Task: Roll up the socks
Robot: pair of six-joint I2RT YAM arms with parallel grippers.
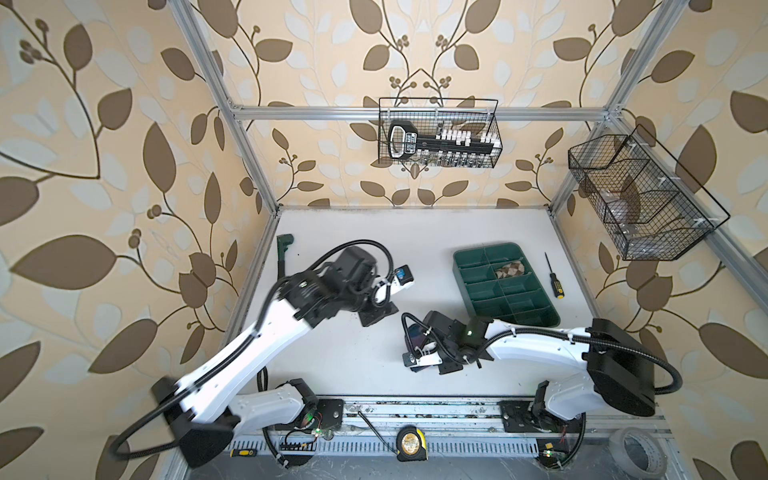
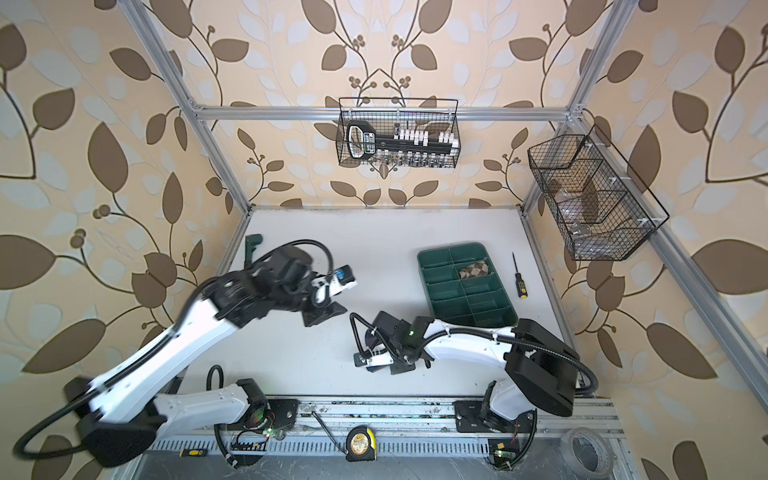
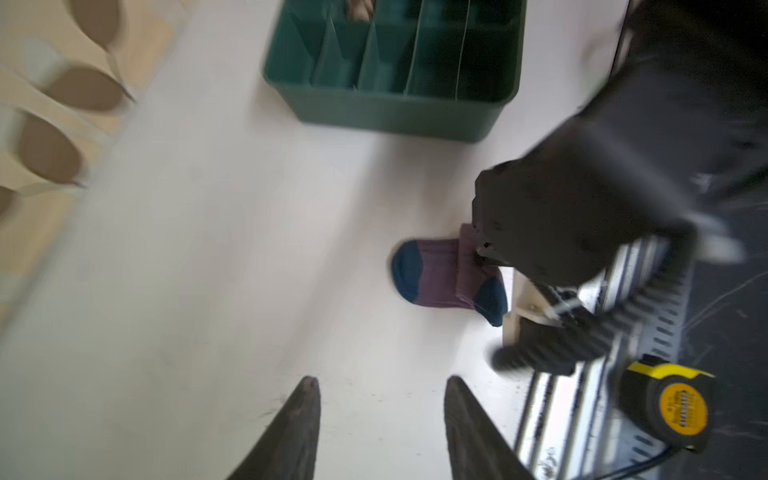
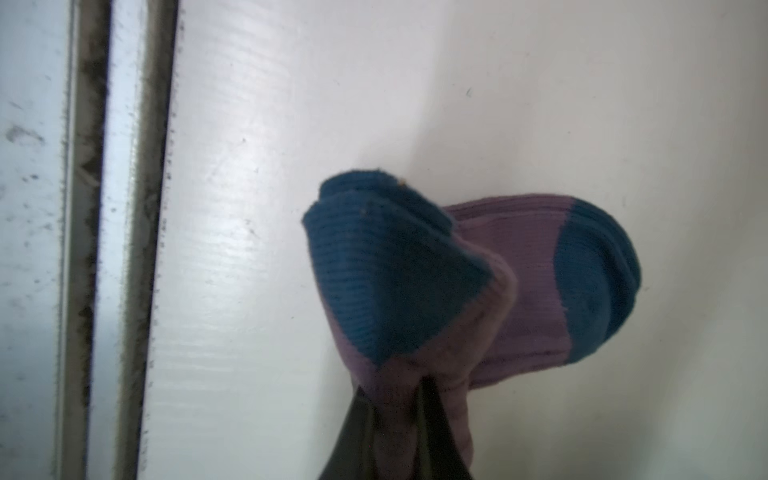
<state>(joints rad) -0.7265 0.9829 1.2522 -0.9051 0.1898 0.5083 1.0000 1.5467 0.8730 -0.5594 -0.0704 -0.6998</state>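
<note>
Mid-roll on the purple sock (image 4: 519, 291), low on the worktop (image 1: 353, 361) close to the front rail (image 1: 415, 411), right of the middle: toe end flat, heel end folded over it and lifted. Pinched at the purple fold by the right end effector (image 4: 399, 399), pressed together on the fabric. Seems an early turn of the roll, with one fold made and no tight bundle yet; cuff out of sight. Calls next for carrying the held fold on over the toe end with the cloth kept taut, likely with something pinning the flat end so as not to drag it along. Off to the side, the left end effector (image 3: 380, 386), spread and empty, hovering above bare worktop well apart from the sock, free to help. As for the argyle sock (image 1: 509, 269), already bundled in a far compartment of the green tray (image 1: 460, 274), so probably done. Beside the tray, a screwdriver (image 1: 553, 276); by the front rail, a tape measure (image 1: 411, 444) and a roll of tape (image 1: 636, 453). Nothing lying in the path of the roll; only the rail close by, and the right arm (image 1: 540, 345) hiding most of the sock from above.
</note>
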